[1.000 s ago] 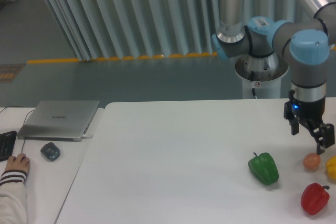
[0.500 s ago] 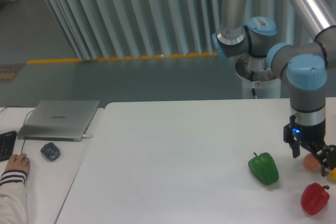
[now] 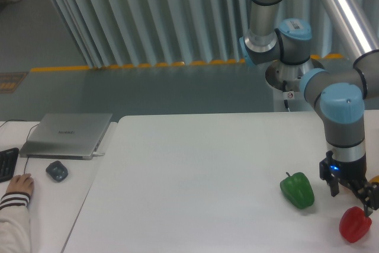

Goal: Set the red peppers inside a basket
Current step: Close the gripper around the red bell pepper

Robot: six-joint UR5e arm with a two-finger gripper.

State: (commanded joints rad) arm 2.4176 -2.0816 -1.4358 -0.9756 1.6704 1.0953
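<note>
Pale corrugated panels (image 3: 148, 16) are running along the back wall, meeting a grey floor (image 3: 118, 90) marked by a yellow line (image 3: 136, 65). A white table (image 3: 195, 176) is filling the foreground, with a lower white desk (image 3: 47, 205) sitting beside it at left.

One fixed camera, probably raised, faces the table (image 3: 195, 164) from its front.
</note>
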